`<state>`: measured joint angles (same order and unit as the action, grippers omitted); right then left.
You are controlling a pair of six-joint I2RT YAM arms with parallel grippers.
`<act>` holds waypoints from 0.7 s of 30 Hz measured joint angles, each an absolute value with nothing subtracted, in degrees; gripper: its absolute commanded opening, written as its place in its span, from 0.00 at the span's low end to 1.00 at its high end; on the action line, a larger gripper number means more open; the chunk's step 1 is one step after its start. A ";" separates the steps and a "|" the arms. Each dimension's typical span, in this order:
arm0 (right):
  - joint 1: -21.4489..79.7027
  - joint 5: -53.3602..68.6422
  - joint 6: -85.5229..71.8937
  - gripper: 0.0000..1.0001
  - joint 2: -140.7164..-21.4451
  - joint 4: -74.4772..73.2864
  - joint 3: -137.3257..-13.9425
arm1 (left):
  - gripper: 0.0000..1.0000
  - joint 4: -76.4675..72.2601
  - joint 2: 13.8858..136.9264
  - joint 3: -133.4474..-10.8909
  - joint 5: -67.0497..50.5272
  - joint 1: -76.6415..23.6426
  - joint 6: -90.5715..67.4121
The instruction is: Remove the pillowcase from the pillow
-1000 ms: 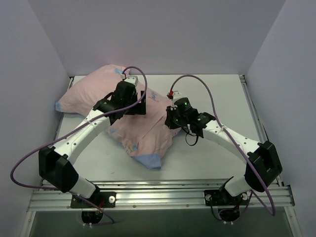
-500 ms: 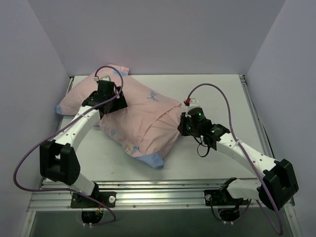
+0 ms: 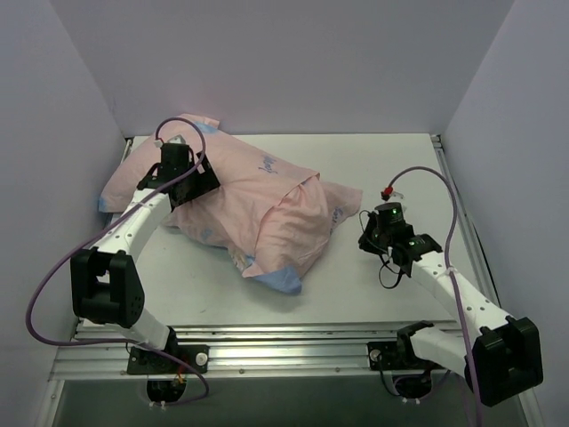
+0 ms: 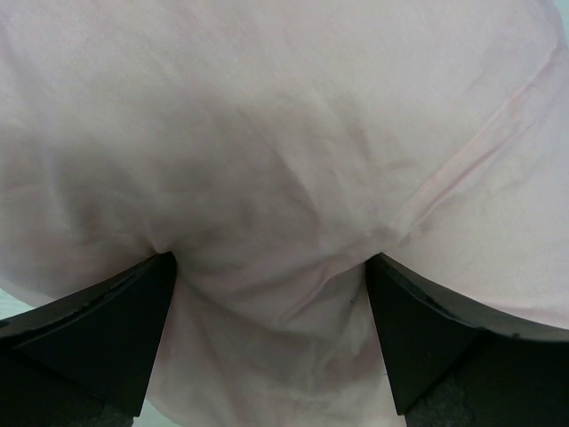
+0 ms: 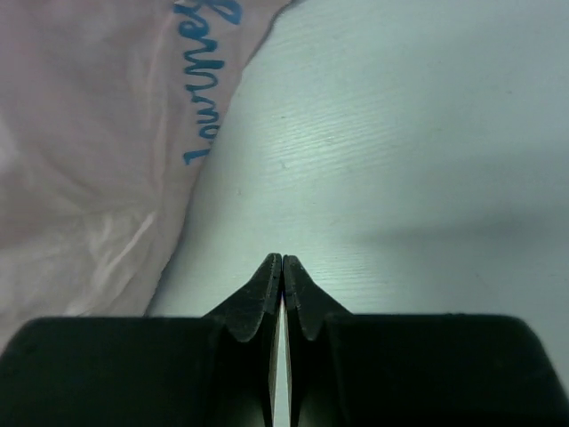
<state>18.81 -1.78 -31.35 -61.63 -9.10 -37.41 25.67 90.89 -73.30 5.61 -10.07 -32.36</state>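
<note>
The pillowcase, pale pink side out with a blue hem, lies bulging across the left and middle of the table. The pillow is hidden inside it. My left gripper presses down on the far left part of the pillowcase. In the left wrist view pink pillowcase cloth fills the frame and swells between the wide-apart fingers of the left gripper, which is open. My right gripper sits low over bare table, just right of the cloth. The right gripper is shut on nothing, with pillowcase lettering to its left.
Pale walls close in on the left, back and right of the white table. A metal rail runs along the near edge by the arm bases. Purple cables loop from both wrists.
My right gripper drew back to the right and nearer, leaving the cloth, whose right edge now spreads further right. My left gripper slid left and away along the pillowcase.
</note>
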 measured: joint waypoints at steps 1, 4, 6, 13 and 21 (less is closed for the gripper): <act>18.92 -0.78 -31.24 0.07 -61.71 -9.74 -38.28 | 0.96 25.56 90.89 -73.30 5.21 -10.07 -32.34; 20.51 1.37 -29.98 0.44 -63.00 -11.07 -44.58 | 0.96 25.39 90.89 -73.30 4.16 -10.24 -32.32; 22.26 2.17 -28.36 0.53 -64.99 -10.55 -50.68 | 0.96 25.15 90.89 -73.14 3.95 -10.48 -32.29; 31.70 5.23 -21.74 0.67 -78.59 -4.91 -68.23 | 0.96 24.73 90.72 -72.55 3.77 -11.27 -32.21; 34.94 8.71 -16.19 0.66 -90.02 -4.21 -70.17 | 0.96 24.60 90.43 -72.34 3.53 -11.31 -32.16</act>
